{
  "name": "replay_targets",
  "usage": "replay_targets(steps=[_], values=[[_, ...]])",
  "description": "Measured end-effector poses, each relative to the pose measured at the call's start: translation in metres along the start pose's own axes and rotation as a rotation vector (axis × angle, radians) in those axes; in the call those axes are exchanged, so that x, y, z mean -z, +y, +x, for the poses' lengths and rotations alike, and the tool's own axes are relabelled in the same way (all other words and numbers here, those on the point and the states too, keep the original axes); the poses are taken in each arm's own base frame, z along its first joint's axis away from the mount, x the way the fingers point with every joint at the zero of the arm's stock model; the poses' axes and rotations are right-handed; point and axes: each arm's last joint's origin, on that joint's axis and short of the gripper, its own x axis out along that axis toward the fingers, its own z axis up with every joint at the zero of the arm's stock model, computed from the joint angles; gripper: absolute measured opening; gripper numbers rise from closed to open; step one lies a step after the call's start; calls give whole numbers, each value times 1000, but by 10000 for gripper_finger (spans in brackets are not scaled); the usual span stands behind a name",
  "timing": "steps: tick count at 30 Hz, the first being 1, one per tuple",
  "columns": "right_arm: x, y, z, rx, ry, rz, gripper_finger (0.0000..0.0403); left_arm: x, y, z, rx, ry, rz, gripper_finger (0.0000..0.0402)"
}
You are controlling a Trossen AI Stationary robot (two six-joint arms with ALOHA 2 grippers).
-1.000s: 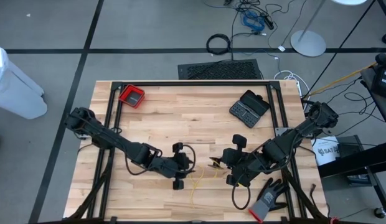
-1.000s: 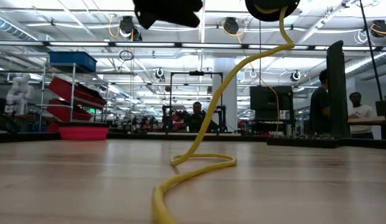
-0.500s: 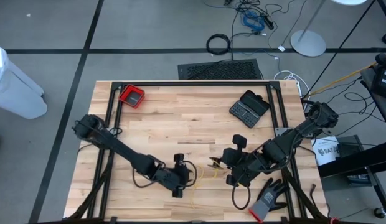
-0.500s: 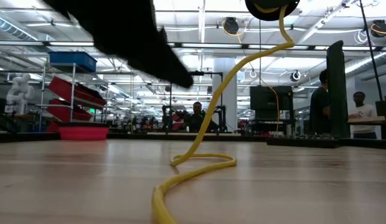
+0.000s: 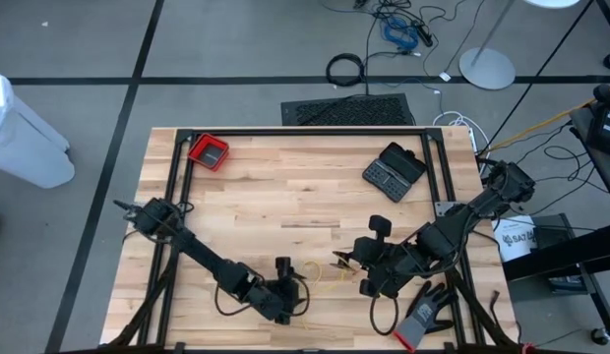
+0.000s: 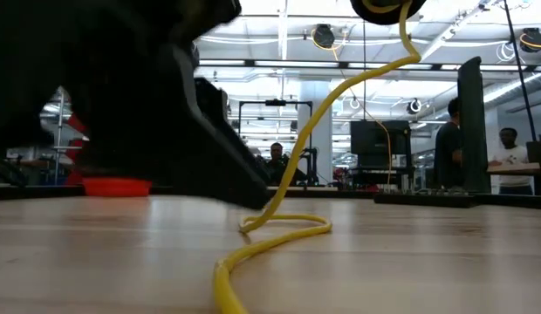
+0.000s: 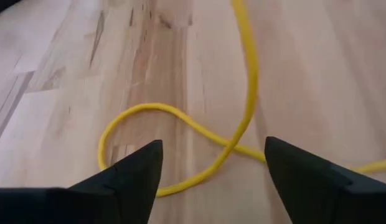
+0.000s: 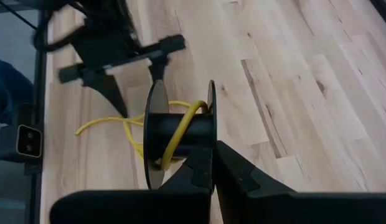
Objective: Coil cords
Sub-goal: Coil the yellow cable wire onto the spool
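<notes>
The yellow cord (image 5: 321,271) lies in loose loops on the wooden table near its front edge. One end rises (image 6: 340,87) to a black spool (image 8: 177,134), where it is wound on the core. My right gripper (image 8: 213,165) is shut on this spool above the table. My left gripper (image 7: 211,165) is low over the table, open. Its fingertips stand on either side of a cord loop (image 7: 180,124) without touching it. The thin black loop (image 5: 378,313) by the glove is my right arm's own cable. My right gripper pinches the rim of one flange (image 8: 209,112) of the spool between its two fingers, one on each face of the disc. The spool is lifted clear of the table with its axis about level. The yellow cord hangs slack from it to the table.
A grey-black glove (image 5: 424,313) lies at the near right corner. A black case (image 5: 394,169) sits at the far right and a red tray (image 5: 209,150) at the far left. Black frame rails (image 5: 177,197) run along the table's sides.
My left gripper has come down and toward the table's near edge, onto the yellow cord's loops; in the low view it now fills the left side. The right gripper, the spool and the cord have stayed where they were.
</notes>
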Motion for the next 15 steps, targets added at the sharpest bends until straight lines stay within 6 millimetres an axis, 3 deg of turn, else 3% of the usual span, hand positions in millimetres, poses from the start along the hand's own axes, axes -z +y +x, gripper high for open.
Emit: replay_targets(steps=[15], values=[[0, 0, 0, 0, -2, -2, 0, 9, 4, 14, -20, 28, 1, 290]])
